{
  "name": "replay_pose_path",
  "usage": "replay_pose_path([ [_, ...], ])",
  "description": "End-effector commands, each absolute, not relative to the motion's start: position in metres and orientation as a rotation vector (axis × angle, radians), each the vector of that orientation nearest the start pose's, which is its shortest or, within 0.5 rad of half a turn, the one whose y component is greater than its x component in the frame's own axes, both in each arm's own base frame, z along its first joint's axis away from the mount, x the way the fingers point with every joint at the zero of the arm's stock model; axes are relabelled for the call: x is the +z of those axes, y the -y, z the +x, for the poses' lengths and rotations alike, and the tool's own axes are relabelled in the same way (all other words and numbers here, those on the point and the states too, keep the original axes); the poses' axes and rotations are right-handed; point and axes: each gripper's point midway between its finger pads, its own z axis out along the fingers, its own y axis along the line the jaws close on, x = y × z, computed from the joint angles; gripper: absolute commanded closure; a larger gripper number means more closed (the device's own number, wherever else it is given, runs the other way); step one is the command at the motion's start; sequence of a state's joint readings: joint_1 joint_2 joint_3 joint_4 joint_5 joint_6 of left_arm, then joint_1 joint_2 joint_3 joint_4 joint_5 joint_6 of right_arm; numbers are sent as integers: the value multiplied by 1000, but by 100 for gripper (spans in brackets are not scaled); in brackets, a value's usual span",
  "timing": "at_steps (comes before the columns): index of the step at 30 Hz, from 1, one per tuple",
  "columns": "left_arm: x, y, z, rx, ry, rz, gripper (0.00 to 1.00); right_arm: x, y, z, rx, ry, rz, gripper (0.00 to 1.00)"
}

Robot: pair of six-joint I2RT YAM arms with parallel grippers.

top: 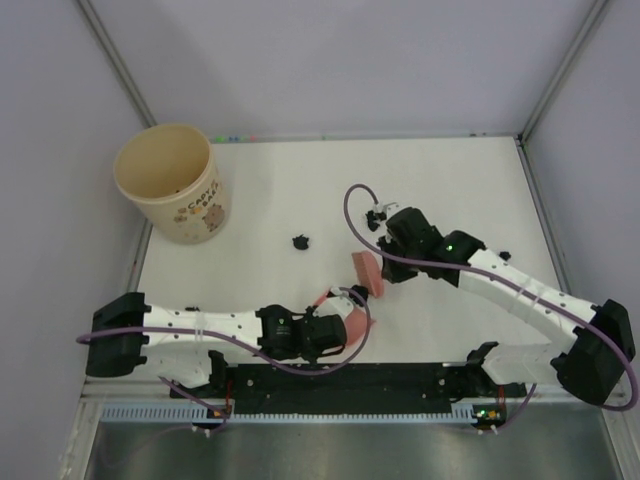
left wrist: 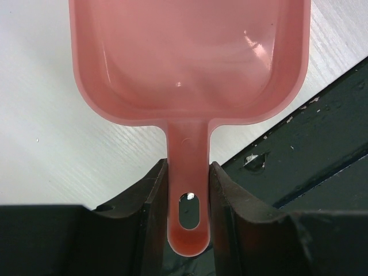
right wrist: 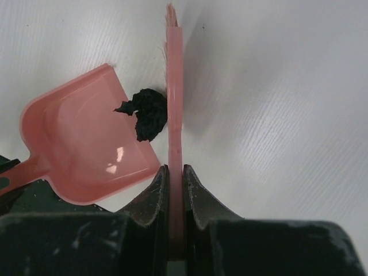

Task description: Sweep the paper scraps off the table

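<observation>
Left wrist view: the left gripper (left wrist: 187,168) is clenched on the thin handle of a pink dustpan (left wrist: 190,57), one finger pressed against each side. The pan's open mouth points away from the claw, over the white table (left wrist: 40,115), beside the black strip at the near edge. Right wrist view: the right gripper (right wrist: 174,172) is clamped tight on a pink brush (right wrist: 174,86), seen edge-on. A black crumpled paper scrap (right wrist: 146,112) sits at the dustpan's lip, touching the brush. Top view: a second paper scrap (top: 298,241) lies alone farther out on the table, between the arms and a beige tub (top: 170,190) near the far left corner.
</observation>
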State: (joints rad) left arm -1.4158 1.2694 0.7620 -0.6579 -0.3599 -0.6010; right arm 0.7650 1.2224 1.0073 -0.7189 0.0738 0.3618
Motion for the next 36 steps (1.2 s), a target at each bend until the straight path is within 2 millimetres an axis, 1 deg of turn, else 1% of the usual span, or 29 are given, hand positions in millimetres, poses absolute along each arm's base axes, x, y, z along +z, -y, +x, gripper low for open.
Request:
replay_pose_path([
  [1, 58, 252, 78, -230, -2421, 967, 100, 144, -227, 215, 435, -2435, -600, 100],
  [4, 57, 254, 79, -227, -2420, 964, 100, 142, -234, 208, 465, -2439, -630, 100],
  [7, 55, 254, 79, -219, -2421, 962, 100, 146, -243, 200, 520, -2440, -647, 100],
  [16, 55, 255, 82, -213, -2415, 941, 100, 153, -255, 179, 676, -2467, -645, 100],
  [21, 56, 254, 84, -215, -2412, 908, 100, 169, -256, 171, 749, -2442, -617, 100],
  [23, 56, 253, 86, -208, -2411, 889, 100, 174, -250, 175, 707, -2435, -579, 100],
  [26, 62, 253, 88, -212, -2399, 861, 100, 180, -227, 189, 545, -2417, -479, 100],
  [28, 66, 252, 90, -219, -2392, 834, 100, 183, -215, 194, 471, -2407, -438, 100],
  [32, 76, 251, 95, -239, -2365, 786, 100, 193, -202, 202, 397, -2369, -368, 100],
  [36, 81, 249, 98, -228, -2355, 758, 100, 212, -192, 213, 346, -2311, -289, 100],
])
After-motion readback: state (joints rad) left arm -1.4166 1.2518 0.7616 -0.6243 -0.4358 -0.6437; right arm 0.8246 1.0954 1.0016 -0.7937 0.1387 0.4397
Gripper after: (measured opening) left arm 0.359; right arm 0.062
